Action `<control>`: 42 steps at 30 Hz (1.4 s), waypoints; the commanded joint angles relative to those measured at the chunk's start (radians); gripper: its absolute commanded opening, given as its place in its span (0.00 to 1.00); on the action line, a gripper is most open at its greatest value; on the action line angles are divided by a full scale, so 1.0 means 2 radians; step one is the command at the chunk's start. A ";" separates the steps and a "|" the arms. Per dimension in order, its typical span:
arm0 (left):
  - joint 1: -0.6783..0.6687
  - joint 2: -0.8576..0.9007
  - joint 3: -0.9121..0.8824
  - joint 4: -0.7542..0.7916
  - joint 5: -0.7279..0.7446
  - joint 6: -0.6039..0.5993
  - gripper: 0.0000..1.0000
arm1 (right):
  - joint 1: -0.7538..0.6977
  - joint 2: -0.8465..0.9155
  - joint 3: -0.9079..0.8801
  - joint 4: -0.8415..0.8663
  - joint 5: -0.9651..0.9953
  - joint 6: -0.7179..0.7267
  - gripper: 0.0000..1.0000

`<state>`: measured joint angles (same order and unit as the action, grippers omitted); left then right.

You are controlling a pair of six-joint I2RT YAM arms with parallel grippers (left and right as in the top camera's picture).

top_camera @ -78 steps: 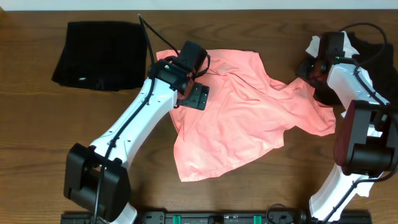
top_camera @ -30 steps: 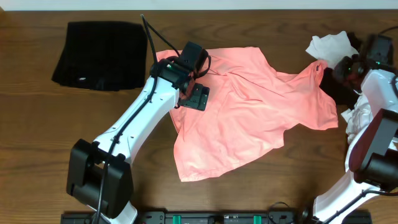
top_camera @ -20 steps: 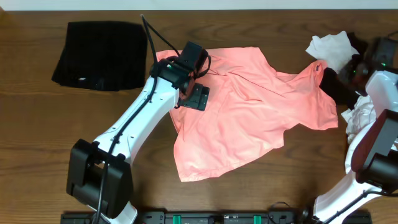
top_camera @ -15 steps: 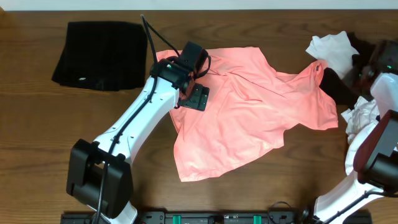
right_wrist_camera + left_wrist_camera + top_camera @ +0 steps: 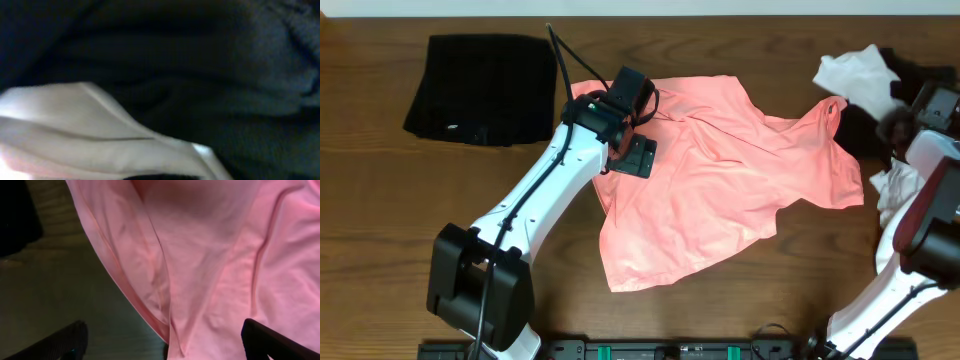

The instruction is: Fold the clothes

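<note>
Roughly central on the table (image 5: 440, 220), crumpled pink T-shirt (image 5: 720, 170) under left gripper (image 5: 170, 345), spread wide; right gripper (image 5: 905, 122) closed tight at right edge among black and white clothes (image 5: 850, 72) — hold unclear. Risk: snagging those, dragging them onto the T-shirt.

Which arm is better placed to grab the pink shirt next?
Left: the left gripper hangs open over the edge of the pink T-shirt. The right gripper is shut, off among black clothes.

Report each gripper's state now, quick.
Left gripper: open, holding nothing, above the pink T-shirt.
Right gripper: shut, against black cloth and white cloth; whether it grips either cannot be told.
</note>
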<state>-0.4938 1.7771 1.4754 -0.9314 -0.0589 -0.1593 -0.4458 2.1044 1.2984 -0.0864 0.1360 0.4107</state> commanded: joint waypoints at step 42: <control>0.082 0.008 0.001 0.109 0.000 -0.163 0.98 | 0.132 -0.153 0.193 -0.281 -0.285 -0.167 0.99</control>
<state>-0.3477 1.7775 1.4750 -0.7547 -0.0555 -0.4377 -0.2329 1.8088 1.6867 -0.6132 -0.3462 0.1448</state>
